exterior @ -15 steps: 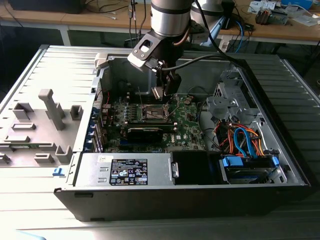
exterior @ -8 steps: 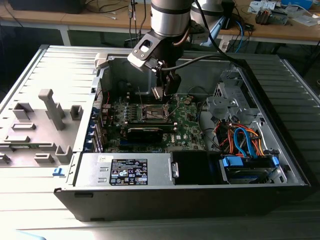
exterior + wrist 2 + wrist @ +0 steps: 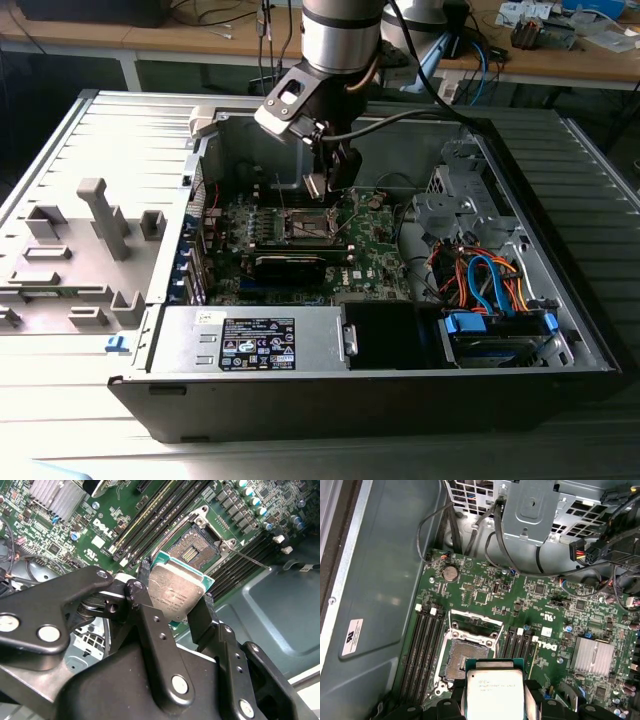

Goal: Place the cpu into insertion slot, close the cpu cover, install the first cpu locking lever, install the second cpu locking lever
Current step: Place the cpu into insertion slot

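My gripper (image 3: 327, 182) hangs over the green board inside the open computer case, shut on the cpu (image 3: 315, 186). In both wrist views the cpu (image 3: 176, 591) (image 3: 494, 692) is a silvery square chip pinched by its edges between two black fingers (image 3: 202, 612), its face tilted. The insertion slot (image 3: 462, 656) (image 3: 194, 547) lies open just below and ahead of the chip, dark centre exposed. The cpu cover (image 3: 476, 623) stands raised at one side of the socket. A thin locking lever (image 3: 250, 560) sticks out beside the socket.
Black memory slots (image 3: 425, 650) flank the socket, and a finned heatsink (image 3: 592, 657) sits further along the board. A long black card (image 3: 290, 265), the power supply (image 3: 260, 340) and a drive cage with blue and orange cables (image 3: 490, 290) fill the case. A grey fixture tray (image 3: 80, 250) lies outside it.
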`<state>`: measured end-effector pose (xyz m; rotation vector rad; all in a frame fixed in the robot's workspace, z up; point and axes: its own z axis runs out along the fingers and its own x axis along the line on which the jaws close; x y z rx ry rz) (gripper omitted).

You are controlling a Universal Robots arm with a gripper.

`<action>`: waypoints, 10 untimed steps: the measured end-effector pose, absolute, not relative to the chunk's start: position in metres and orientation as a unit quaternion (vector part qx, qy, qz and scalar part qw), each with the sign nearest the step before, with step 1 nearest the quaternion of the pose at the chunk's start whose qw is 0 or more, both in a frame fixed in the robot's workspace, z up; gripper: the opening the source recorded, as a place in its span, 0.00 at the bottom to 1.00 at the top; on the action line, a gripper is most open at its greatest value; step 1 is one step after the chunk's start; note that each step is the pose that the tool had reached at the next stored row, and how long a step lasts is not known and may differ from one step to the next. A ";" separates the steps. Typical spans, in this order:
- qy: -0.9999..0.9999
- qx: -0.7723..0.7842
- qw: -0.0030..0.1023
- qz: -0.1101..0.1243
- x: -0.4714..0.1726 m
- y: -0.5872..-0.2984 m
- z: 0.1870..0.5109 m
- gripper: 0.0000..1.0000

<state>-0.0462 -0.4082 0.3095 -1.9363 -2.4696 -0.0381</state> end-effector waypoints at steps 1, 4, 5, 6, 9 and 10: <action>-0.787 -0.617 0.002 -0.012 -0.046 -0.408 0.309 0.55; -0.786 -0.618 0.002 -0.012 -0.046 -0.408 0.309 0.55; -0.786 -0.619 0.002 -0.012 -0.046 -0.408 0.309 0.55; -0.785 -0.619 0.002 -0.012 -0.046 -0.408 0.309 0.55; -0.784 -0.620 0.002 -0.012 -0.046 -0.408 0.309 0.55; -0.784 -0.620 0.002 -0.012 -0.046 -0.408 0.309 0.55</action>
